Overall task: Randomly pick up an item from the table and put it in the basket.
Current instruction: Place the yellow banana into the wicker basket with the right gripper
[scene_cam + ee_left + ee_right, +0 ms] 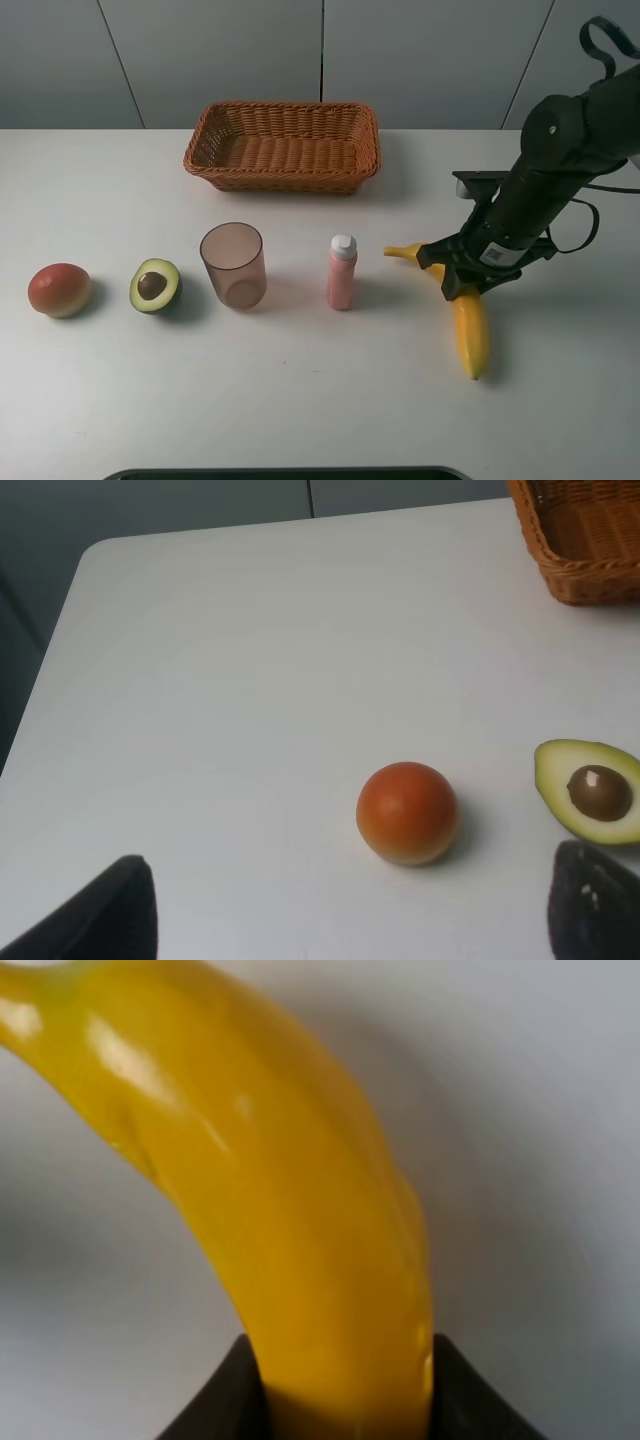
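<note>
My right end effector (pixel 456 277) is clamped on the long curved yellow banana (pixel 470 330), near the right edge of the white tabletop (pixel 560 400). My left end effector (pixel 350 920) gapes wide, holding nothing.

Orange fruit (pixel 407 812), poss. mango, nr avocado half (pixel 590 792), basket (pixel 590 580) corner

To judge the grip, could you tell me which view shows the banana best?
Right wrist: the banana fills it, gripped between both fingers. Exterior high shows its length, with the right gripper across it; left wrist shows none.
</note>
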Robot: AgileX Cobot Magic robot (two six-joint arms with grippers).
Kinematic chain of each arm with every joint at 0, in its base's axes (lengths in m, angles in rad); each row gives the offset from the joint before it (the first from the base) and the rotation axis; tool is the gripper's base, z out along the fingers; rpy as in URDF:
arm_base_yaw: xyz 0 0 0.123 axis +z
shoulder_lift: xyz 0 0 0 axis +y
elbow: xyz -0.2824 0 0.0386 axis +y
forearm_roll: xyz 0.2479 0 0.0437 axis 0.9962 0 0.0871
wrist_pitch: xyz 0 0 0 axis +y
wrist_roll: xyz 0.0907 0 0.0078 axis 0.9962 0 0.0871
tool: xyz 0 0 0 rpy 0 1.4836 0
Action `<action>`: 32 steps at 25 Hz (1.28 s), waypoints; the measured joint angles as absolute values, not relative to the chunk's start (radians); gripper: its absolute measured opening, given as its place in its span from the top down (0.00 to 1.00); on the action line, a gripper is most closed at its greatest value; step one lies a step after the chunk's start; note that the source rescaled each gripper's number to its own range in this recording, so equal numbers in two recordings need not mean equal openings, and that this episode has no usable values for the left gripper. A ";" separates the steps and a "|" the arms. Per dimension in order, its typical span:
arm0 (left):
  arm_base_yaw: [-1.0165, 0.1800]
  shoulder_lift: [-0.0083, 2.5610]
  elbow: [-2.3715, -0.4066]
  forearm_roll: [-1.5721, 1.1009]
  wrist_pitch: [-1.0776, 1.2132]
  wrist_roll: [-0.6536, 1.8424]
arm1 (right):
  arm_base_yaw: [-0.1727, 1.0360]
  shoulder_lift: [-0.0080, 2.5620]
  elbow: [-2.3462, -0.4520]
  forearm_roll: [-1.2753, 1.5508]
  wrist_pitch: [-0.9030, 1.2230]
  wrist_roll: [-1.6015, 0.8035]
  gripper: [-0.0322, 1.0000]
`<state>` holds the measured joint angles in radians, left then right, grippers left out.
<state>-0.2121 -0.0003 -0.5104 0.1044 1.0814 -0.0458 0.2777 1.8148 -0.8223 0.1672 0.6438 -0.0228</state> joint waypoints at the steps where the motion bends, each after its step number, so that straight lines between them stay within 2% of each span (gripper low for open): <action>1: -0.212 0.000 -0.510 0.104 1.081 -0.046 | 0.278 1.793 -0.836 0.165 0.673 -0.023 0.94; 8: -0.212 0.000 -0.510 0.104 1.081 -0.046 | 0.278 1.633 -1.135 0.139 0.822 -0.134 0.94; 13: -0.212 0.000 -0.510 0.104 1.081 -0.046 | 0.280 1.629 -1.370 0.236 0.828 -0.469 0.94; 18: -0.212 0.000 -0.510 0.104 1.081 -0.046 | 0.379 1.722 -1.531 0.198 0.782 -0.682 0.94; 24: -0.212 0.000 -0.510 0.104 1.081 -0.046 | 0.530 1.889 -1.616 0.017 0.525 -0.782 0.94; 32: -0.212 0.000 -0.510 0.104 1.081 -0.046 | 0.585 2.201 -1.771 -0.007 0.461 -0.827 0.94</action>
